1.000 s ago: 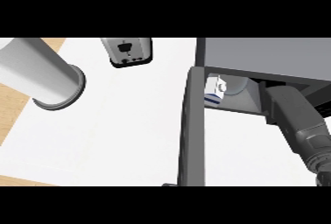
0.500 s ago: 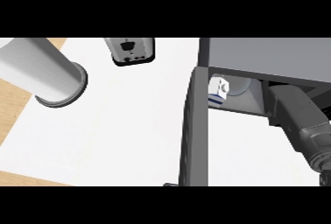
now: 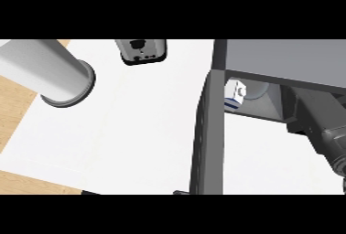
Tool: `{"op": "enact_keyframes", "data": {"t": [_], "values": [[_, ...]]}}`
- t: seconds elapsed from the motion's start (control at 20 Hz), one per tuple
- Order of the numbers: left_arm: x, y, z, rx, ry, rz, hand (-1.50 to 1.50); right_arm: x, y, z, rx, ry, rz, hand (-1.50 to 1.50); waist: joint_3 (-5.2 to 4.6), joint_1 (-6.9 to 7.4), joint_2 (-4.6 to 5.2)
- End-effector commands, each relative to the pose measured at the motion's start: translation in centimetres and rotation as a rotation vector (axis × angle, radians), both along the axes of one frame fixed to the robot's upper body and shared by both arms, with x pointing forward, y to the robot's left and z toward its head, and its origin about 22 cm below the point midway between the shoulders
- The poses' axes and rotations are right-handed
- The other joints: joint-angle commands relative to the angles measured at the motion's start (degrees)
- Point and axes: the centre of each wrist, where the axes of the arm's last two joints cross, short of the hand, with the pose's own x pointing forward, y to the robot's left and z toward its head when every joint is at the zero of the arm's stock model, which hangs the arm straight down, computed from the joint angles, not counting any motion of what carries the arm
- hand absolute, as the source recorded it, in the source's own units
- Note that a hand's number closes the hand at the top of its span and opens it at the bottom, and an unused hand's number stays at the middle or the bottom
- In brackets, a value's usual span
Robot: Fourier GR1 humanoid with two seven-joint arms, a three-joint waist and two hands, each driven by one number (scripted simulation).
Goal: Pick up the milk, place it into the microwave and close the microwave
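The milk carton [image 3: 235,93], white with a blue band, stands inside the microwave [image 3: 283,59] near the left side of its opening. The microwave's door [image 3: 208,137] hangs open and shows edge-on as a dark grey slab running toward me. My right forearm [image 3: 332,145] comes in from the lower right. Its dark hand [image 3: 302,111] lies inside the opening, to the right of the milk and apart from it; shadow hides much of the hand. A light grey cylinder stands in the upper left corner, and my left arm is out of the picture.
A small grey and black appliance [image 3: 140,51] stands at the back of the white counter [image 3: 121,137]. A wooden surface [image 3: 15,103] borders the counter on the left and front. The open door splits the counter into left and right parts.
My right hand has drawn back a little toward the lower right, away from the milk. The milk stays where it was. The light grey cylinder has not moved.
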Motion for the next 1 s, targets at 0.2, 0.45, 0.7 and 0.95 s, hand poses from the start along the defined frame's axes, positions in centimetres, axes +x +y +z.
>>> {"op": "enact_keyframes", "data": {"t": [0.2,0.45,0.7,0.95], "values": [[0.4,0.3,0.1,0.036,0.009,0.003,-1.50,0.9,-0.7,2.4,0.012,-0.039,-0.022,-1.50,0.21,0.53,0.22],[1.3,-0.2,-0.1,0.039,0.016,-0.021,-1.50,1.7,2.9,2.3,0.043,-0.006,0.195,-1.50,0.06,1.23,0.10],[2.2,-0.1,0.0,0.044,0.005,-0.031,-1.50,2.0,3.5,3.0,-0.077,0.072,0.182,-1.50,-0.23,1.61,-0.11],[2.7,-0.4,-0.5,0.038,0.020,-0.055,-1.50,2.8,7.6,3.8,-0.040,0.048,0.147,-1.50,-0.27,2.12,-0.74]]}}
